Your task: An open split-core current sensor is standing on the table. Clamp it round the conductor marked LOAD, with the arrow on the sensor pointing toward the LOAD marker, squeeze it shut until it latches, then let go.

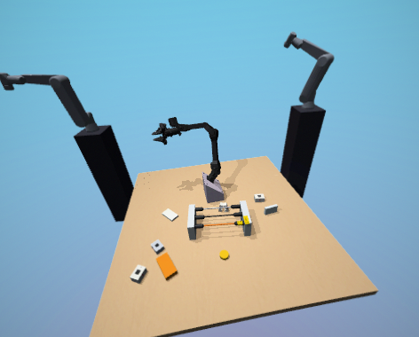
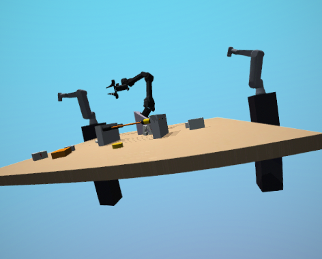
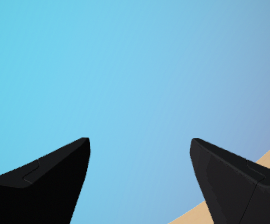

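My gripper [image 1: 154, 137] [image 2: 107, 90] [image 3: 140, 145] is open and empty, high above the table and away from the rack. A small whitish piece [image 1: 224, 207] [image 2: 145, 130], seemingly the open sensor, stands on the table near the rack's rear conductor; its arrow is too small to make out. The rack has a left grey post [image 1: 192, 223] and a right grey post [image 1: 248, 227] [image 2: 160, 126]. Three conductors run between them: pale at the back, dark in the middle, orange [image 1: 220, 224] [image 2: 126, 125] in front. A yellow tag [image 1: 246, 219] sits at the orange one's right end; its lettering is unreadable.
An orange box [image 1: 166, 265] [image 2: 61, 153], two pale blocks [image 1: 138, 273] [image 1: 157, 246] and a white card [image 1: 169, 215] lie left. A yellow disc [image 1: 224, 254] [image 2: 117, 145] lies in front. A white block [image 1: 259, 198] and grey plate [image 1: 271, 209] [image 2: 196, 123] are right. Two grey arms stand beyond the table.
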Robot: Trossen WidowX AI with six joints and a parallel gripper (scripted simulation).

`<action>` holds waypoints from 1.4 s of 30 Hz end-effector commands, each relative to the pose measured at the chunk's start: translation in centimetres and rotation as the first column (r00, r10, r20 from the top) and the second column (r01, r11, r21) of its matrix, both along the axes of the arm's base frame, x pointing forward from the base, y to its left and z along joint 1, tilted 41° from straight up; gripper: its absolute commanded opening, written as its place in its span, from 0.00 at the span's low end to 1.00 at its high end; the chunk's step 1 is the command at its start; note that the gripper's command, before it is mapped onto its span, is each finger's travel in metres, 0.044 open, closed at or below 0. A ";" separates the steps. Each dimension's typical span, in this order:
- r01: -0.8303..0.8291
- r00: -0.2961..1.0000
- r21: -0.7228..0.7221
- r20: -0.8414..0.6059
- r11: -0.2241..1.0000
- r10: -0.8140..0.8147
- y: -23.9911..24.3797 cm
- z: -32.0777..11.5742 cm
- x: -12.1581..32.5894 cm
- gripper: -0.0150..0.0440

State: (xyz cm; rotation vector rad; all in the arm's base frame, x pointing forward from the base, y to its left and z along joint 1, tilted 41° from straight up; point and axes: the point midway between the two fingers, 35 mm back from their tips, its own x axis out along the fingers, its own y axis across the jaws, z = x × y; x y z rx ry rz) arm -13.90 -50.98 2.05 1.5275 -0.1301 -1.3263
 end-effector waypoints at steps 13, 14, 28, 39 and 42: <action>-0.380 0.909 -0.168 -0.249 0.910 0.334 -0.1 8.1 18.8 1.00; -0.412 0.894 -0.183 -0.271 0.893 0.357 0.3 8.8 20.4 1.00; -0.775 0.628 -0.375 -0.547 0.508 0.554 13.0 18.3 40.7 1.00; -0.860 0.458 -0.504 -0.698 0.077 0.551 29.6 24.6 48.7 1.00; -0.843 0.432 -0.536 -0.724 -0.044 0.538 34.4 26.0 49.3 1.00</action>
